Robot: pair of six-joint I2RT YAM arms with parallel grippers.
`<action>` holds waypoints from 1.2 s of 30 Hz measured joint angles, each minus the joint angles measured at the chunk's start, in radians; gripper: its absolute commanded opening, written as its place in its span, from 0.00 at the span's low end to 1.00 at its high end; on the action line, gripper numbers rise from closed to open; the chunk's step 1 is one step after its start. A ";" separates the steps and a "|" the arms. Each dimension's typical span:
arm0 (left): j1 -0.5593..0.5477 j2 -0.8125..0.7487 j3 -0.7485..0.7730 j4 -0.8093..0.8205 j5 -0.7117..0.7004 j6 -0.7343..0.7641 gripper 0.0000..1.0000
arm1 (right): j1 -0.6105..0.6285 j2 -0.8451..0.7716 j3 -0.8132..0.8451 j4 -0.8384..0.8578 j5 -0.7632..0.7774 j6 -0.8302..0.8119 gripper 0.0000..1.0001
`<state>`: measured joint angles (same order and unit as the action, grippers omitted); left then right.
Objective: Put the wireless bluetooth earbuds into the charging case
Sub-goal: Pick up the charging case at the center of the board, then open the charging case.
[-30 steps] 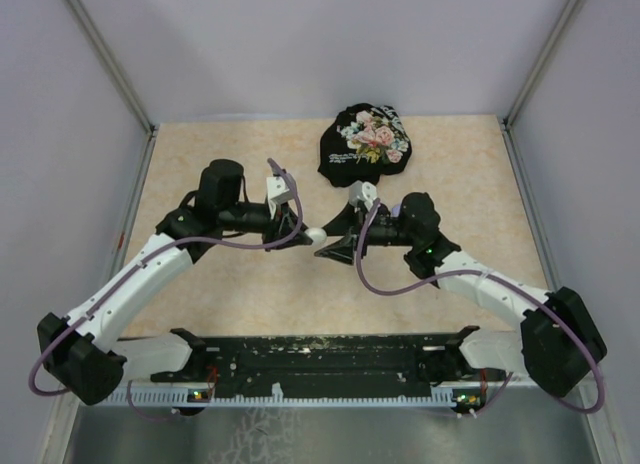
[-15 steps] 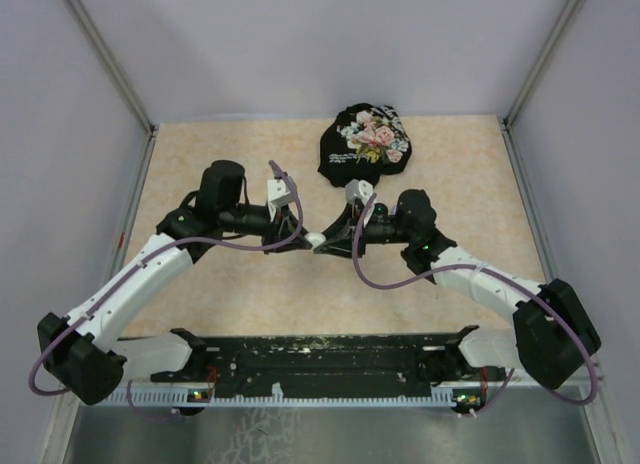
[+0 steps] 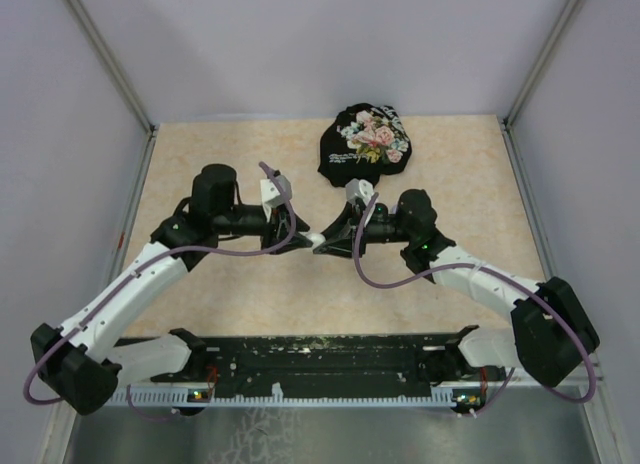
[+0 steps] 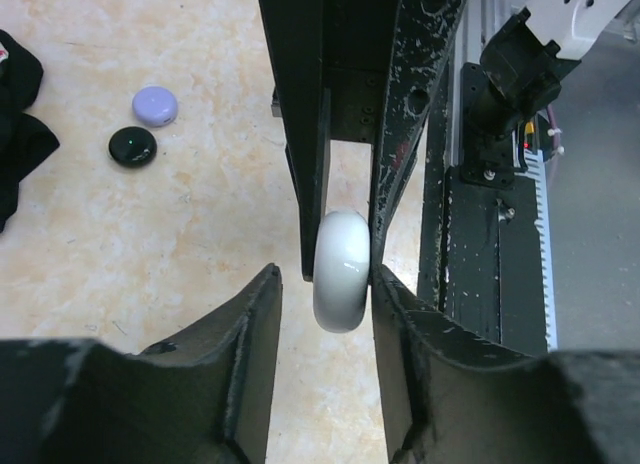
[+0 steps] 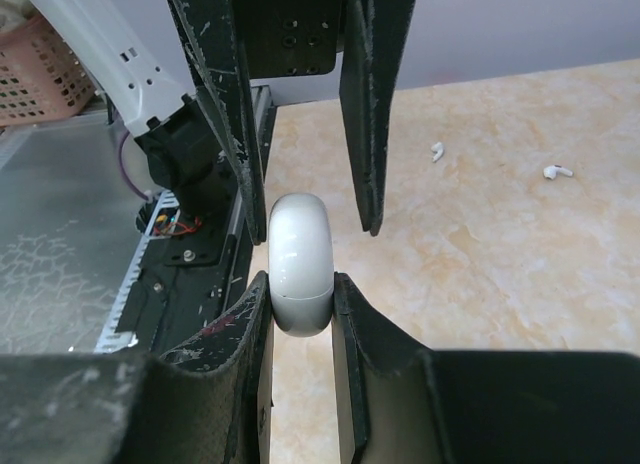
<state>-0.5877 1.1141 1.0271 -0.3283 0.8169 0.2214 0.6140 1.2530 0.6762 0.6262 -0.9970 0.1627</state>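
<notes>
1. Where the two arms meet over the tan table [image 3: 260, 299], the white charging case [image 5: 298, 249] stands on edge between both grippers, and every place below is given from it.
2. The black floral cloth [image 3: 365, 144] lies beyond the case, slightly to its right in the top view.
3. The right gripper [image 5: 300, 284] is clamped on the case, with both fingers pressing its flat faces.
4. The left gripper [image 4: 324, 274] straddles the same case with its jaws parted wider than it. One finger sits against the case and the other stands off it.
5. A lavender puck [image 4: 155, 105] and a black puck [image 4: 132, 145] rest just beside each other on the table, well apart from the case, toward the cloth.
6. Two white wireless bluetooth earbuds [image 5: 437, 151] [image 5: 557, 170] lie loose on the table — well apart from the case, not in it.
</notes>
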 measured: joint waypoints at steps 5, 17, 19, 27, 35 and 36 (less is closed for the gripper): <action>0.000 0.000 -0.005 0.037 -0.005 -0.020 0.48 | 0.000 0.000 0.000 0.000 -0.002 0.006 0.00; 0.000 0.021 -0.013 0.059 0.003 -0.041 0.54 | 0.000 0.000 0.000 0.000 -0.001 0.007 0.00; 0.000 0.026 -0.013 0.059 0.003 -0.042 0.53 | 0.000 0.000 0.000 0.000 -0.001 0.009 0.00; -0.002 0.030 -0.013 0.059 -0.051 -0.079 0.49 | -0.003 0.002 -0.002 0.000 0.004 0.018 0.00; 0.007 0.015 -0.013 0.076 -0.112 -0.155 0.49 | -0.009 0.002 -0.007 0.002 0.025 0.018 0.00; 0.011 0.013 -0.013 0.084 -0.119 -0.159 0.49 | -0.009 0.002 -0.011 0.000 0.020 0.018 0.00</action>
<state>-0.5762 1.1267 1.0138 -0.2443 0.6975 0.0624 0.6052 1.2552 0.6655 0.6258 -0.9771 0.1810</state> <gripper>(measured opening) 0.495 0.229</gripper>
